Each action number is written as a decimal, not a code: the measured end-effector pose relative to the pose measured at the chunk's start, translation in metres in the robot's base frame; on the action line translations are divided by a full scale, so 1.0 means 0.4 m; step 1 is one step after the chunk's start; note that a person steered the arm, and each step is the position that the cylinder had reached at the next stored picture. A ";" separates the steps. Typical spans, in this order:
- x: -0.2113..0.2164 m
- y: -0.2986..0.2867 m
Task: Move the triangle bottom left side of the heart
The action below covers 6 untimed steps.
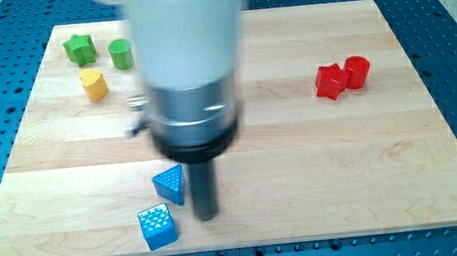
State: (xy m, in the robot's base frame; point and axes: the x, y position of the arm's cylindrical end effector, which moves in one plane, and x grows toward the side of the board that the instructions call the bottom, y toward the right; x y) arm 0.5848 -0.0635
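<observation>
Our arm ends in a straight dark rod with no jaws, so nothing opens, closes or grasps. Our tip [206, 217] rests on the wooden board [314, 162] near the view's bottom edge, left of centre.

The blue triangle [170, 185] lies just to the view's left of the rod and slightly above the level of our tip. Its right edge appears close to the rod's side, but apart from it.

The blue cube [156, 227] sits down and to the view's left of our tip, near it but apart, and just below the triangle without visibly touching it.

Well away from our tip, toward the view's top right, stand two red blocks side by side: a red star-like block [330, 81] and a red cylinder [357, 71], which appear to touch.

Toward the view's top left, also well apart from our tip, are a green star [79, 48], a green cylinder [120, 53] and a yellow block [93, 84] of unclear shape.

No heart shape can be positively identified; part of the board is hidden behind the arm's body.
</observation>
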 end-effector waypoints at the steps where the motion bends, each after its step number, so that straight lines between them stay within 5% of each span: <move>1: -0.124 -0.096; 3: -0.326 -0.109; 4: -0.324 0.019; 6: -0.386 -0.248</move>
